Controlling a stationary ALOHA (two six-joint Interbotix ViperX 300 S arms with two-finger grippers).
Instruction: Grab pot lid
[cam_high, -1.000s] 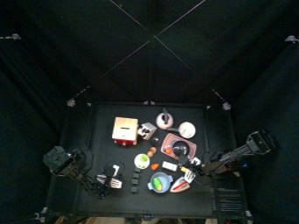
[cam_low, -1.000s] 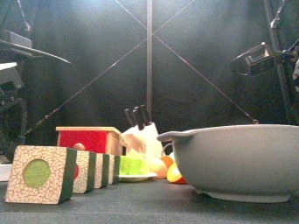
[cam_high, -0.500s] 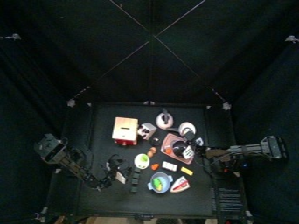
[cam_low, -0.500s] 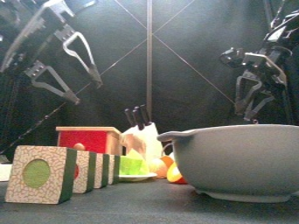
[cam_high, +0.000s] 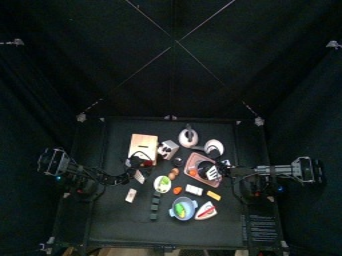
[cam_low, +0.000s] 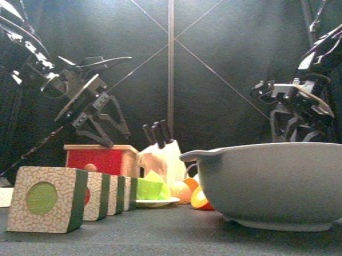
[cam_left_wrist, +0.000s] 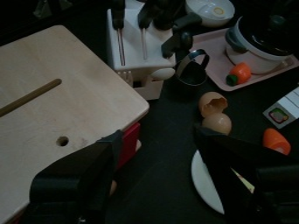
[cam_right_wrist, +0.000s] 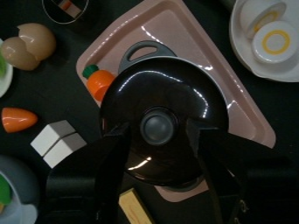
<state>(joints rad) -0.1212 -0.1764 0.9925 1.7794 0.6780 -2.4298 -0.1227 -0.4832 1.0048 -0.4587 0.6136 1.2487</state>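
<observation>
The right gripper (cam_right_wrist: 156, 188) hangs open-fingered over the pot lid (cam_right_wrist: 158, 122) on its pink tray (cam_right_wrist: 239, 96). Off-centre closing could miss the knob (glossy, likely slippery). The left gripper (cam_left_wrist: 158, 157) hovers open.

glossy black pot lid (cam_right_wrist: 158, 122); smooth pink plastic tray (cam_right_wrist: 239, 87), pale wood box top

This was a robot lab cell dressed as a toy kitchen. Black curtains (cam_high: 54, 70) closed in a small black tabletop (cam_high: 100, 150), with thin cords or struts crossing overhead (cam_high: 171, 42). Two black robot arms reached in from either side. On the tabletop stood play kitchenware: a grey bowl (cam_low: 274, 183), a knife block (cam_low: 163, 160), a pink tray (cam_right_wrist: 239, 83), a wooden box (cam_left_wrist: 52, 105) and small food pieces.
</observation>
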